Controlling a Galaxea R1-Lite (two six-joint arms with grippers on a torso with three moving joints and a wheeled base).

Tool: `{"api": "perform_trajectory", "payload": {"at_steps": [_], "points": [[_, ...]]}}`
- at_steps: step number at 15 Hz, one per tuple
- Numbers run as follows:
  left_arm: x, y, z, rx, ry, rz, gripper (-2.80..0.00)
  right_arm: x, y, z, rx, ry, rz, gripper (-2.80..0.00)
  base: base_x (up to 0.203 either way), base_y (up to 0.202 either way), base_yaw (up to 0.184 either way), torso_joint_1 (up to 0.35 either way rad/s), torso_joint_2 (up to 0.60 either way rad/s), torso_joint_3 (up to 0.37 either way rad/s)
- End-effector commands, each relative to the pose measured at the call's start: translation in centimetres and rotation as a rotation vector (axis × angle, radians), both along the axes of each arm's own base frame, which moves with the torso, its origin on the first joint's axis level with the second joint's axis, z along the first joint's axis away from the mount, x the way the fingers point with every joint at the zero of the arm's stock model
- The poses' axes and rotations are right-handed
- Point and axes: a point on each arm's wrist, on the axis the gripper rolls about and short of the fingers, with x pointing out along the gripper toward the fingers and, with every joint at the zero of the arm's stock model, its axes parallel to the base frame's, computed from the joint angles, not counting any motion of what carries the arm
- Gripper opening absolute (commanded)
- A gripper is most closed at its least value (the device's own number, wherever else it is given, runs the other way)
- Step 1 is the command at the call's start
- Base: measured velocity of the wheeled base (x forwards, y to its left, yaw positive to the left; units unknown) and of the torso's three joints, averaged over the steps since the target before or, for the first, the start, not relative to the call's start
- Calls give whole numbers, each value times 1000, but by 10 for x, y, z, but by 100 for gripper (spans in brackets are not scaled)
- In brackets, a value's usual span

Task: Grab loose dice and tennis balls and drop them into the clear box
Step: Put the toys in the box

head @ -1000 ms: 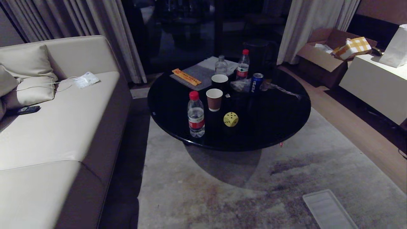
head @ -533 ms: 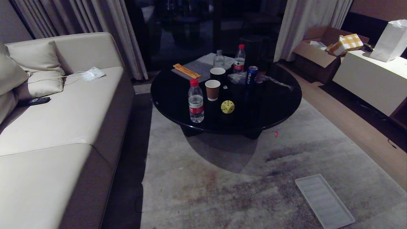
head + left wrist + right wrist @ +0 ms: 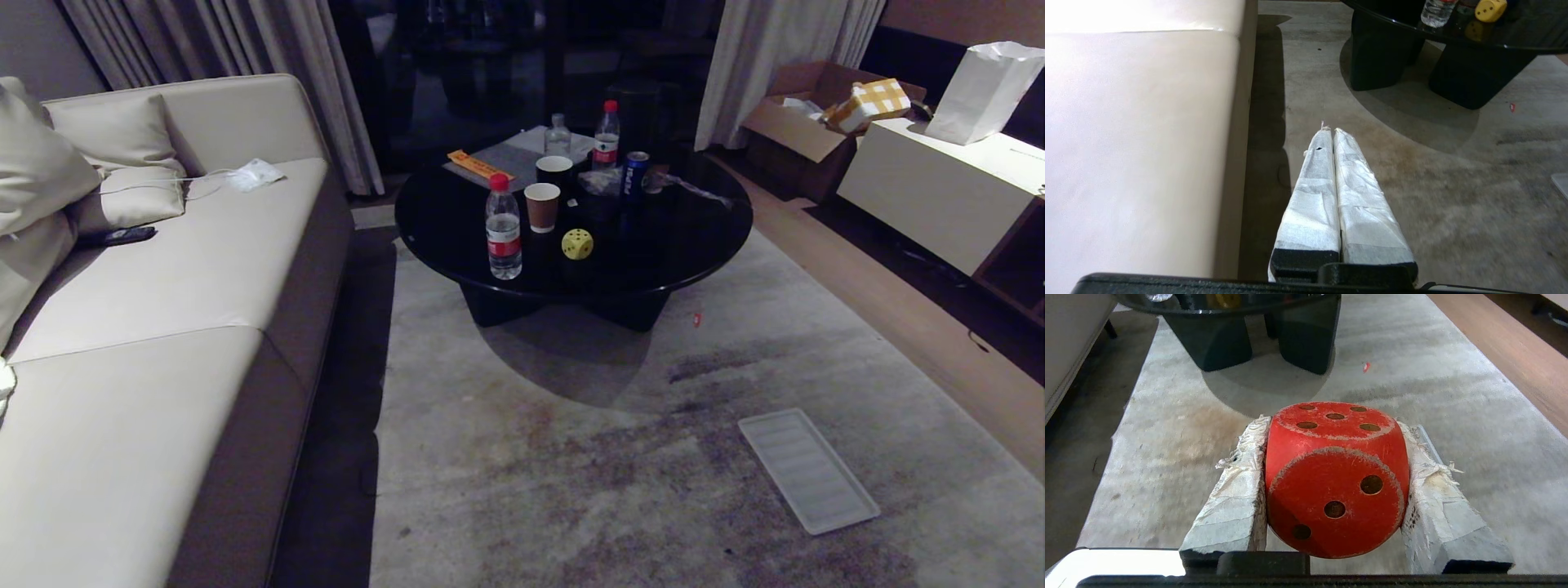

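In the right wrist view a worn red die [image 3: 1337, 486] with dark pips sits clamped between the taped fingers [image 3: 1237, 498] of my right gripper [image 3: 1333, 424], held above the grey carpet. My left gripper [image 3: 1330, 131] is shut with nothing in it, hanging over the carpet beside the sofa. A yellow die [image 3: 577, 243] rests on the round black table [image 3: 694, 245], near its front; it also shows in the left wrist view as the yellow die [image 3: 1490, 9]. No tennis balls and no clear box are in view. Neither arm appears in the head view.
A flat ribbed clear lid [image 3: 808, 469] lies on the carpet at the right. The table carries a water bottle [image 3: 503, 229], paper cups [image 3: 542, 207], a can and more bottles. A beige sofa [image 3: 163, 286] runs along the left. A white cabinet [image 3: 931, 192] stands at the right.
The whole head view has shifted: the camera has drawn back from the table, so the table looks smaller and farther off, and more carpet and the whole lid show.
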Motion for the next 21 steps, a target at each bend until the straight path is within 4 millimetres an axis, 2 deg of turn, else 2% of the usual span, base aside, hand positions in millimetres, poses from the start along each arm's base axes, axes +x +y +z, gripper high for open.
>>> {"api": "perform_trajectory", "payload": {"at_steps": [1,7,15,21], "points": [[0,0,0,-3,2,1,-280,1,0,-2,-1,10,2,-280,-185,0,0,2,2,2],[0,0,0,1,2,1,-280,1,0,-2,-1,10,1,-280,-172,0,-1,1,1,2],[0,0,0,1,2,1,-280,1,0,-2,-1,10,1,-280,0,0,0,0,0,0],[0,0,0,1,2,1,-280,1,0,-2,-1,10,2,-280,0,7,-139,1,2,4]]}}
